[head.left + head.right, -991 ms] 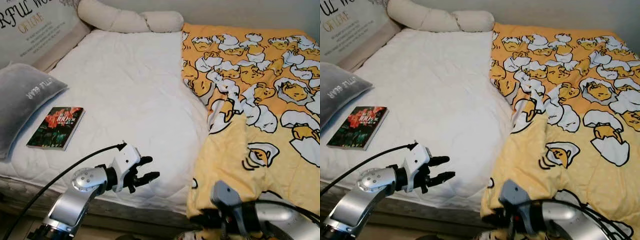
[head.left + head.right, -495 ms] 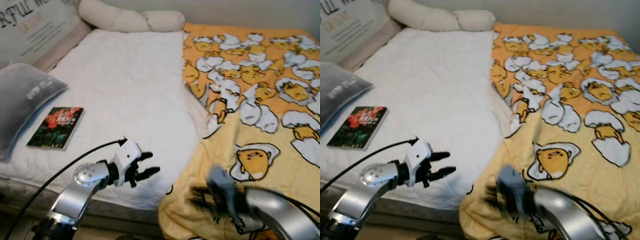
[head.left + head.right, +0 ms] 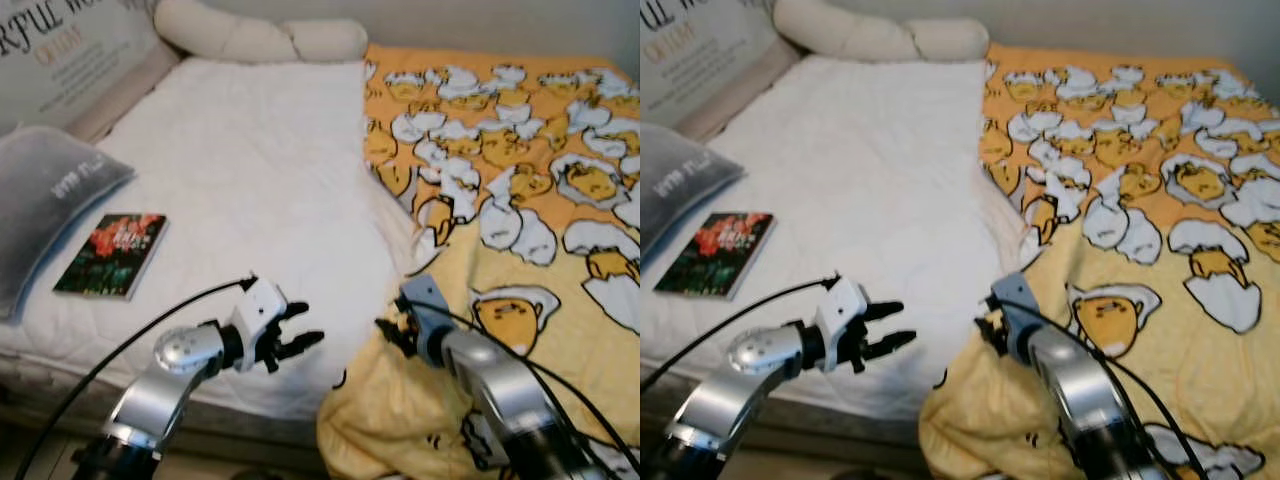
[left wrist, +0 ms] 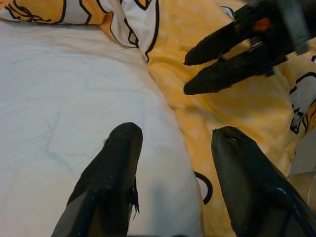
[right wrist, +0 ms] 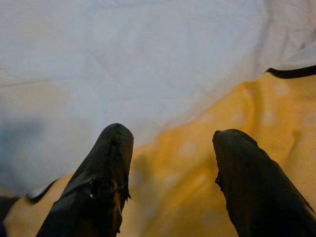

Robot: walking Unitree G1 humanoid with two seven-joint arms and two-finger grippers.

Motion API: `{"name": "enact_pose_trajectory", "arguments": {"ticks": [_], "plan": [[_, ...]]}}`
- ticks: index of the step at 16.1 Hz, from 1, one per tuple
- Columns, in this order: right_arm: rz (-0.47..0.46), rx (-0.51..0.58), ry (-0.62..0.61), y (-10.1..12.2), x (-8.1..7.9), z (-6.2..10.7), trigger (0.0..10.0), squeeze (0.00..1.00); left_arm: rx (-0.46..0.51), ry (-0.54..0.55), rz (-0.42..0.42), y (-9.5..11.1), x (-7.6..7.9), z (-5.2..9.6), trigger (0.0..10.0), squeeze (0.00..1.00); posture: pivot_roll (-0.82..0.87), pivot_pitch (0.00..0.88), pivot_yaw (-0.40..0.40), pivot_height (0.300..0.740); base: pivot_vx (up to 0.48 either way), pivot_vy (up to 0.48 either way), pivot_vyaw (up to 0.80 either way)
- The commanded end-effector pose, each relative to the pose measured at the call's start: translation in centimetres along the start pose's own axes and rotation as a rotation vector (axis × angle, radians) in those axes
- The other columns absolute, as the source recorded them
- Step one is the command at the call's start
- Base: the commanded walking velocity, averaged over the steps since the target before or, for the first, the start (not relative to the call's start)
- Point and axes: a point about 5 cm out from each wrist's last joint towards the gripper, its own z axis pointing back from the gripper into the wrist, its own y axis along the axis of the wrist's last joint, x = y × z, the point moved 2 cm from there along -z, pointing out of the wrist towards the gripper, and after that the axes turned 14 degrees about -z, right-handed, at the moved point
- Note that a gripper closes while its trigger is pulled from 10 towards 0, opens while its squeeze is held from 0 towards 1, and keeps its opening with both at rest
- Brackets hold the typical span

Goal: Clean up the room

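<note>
Early in tidy-up. Yellow blanket (image 3: 520, 200) bunched over half of white mattress (image 3: 250, 190); book (image 3: 111, 254) out. Right gripper (image 3: 385, 328) spread at blanket edge, left gripper (image 3: 300, 335) spread, empty.

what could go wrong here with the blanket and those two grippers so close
The right gripper is open above the yellow blanket edge, so it may close on a thin fold that slips, or snag the white sheet underneath. The left gripper, open nearby, could collide with it. Dragging the blanket sideways might reach the book.
</note>
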Motion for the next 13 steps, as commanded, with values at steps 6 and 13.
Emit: {"name": "enact_pose_trajectory", "arguments": {"ticks": [6,13], "plan": [[-0.099,-0.172,-0.112,-1.6,1.3,-3.2,10.0,0.00,-0.003,0.009,-0.026,0.3,-0.9,-0.1,10.0,0.00,0.00,0.000,0.041,0.740,0.000,0.000,0.00],[-0.216,-0.201,-0.116,-2.3,0.9,-4.6,0.0,0.00,-0.027,-0.013,-0.035,0.3,-0.4,1.0,10.0,0.00,0.08,0.000,0.033,0.740,0.000,0.000,0.00]]}}
